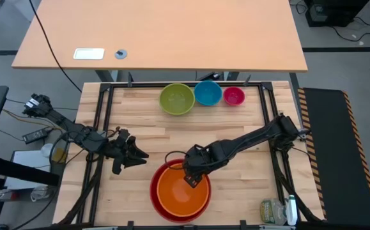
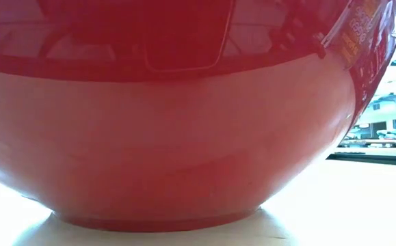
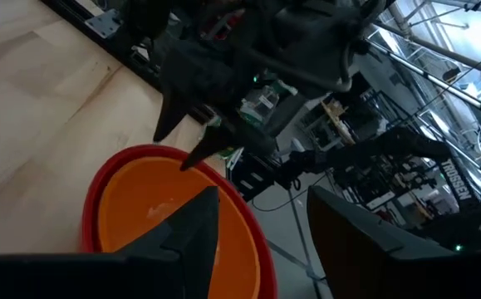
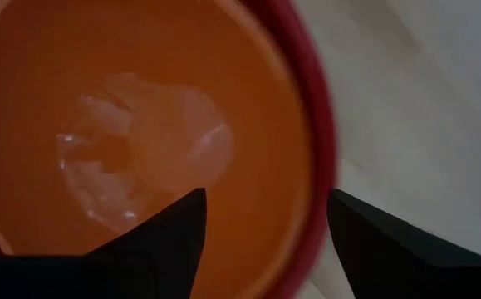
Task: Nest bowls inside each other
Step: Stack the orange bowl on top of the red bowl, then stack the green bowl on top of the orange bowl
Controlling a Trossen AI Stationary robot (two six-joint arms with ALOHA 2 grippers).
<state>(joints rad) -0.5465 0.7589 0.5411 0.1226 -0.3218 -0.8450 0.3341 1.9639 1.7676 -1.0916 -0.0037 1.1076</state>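
The orange bowl (image 1: 183, 194) sits nested inside the red bowl (image 1: 156, 191) near the table's front edge; the red bowl's base rests on the wood (image 2: 156, 222). My right gripper (image 1: 190, 177) hangs open just above the far rim of the two bowls, fingers pointing down, with the orange wall (image 4: 257, 149) below the gap. My left gripper (image 1: 143, 154) waits open to the left of the bowls, level and holding nothing. The lime green bowl (image 1: 176, 98), the blue bowl (image 1: 207, 92) and the pink bowl (image 1: 234, 96) stand in a row at the far edge.
A black frame (image 1: 101, 108) runs round the wooden table. A crumpled packet and a bottle (image 1: 277, 211) lie at the near right corner. Bare wood lies between the far row of bowls and the nested pair.
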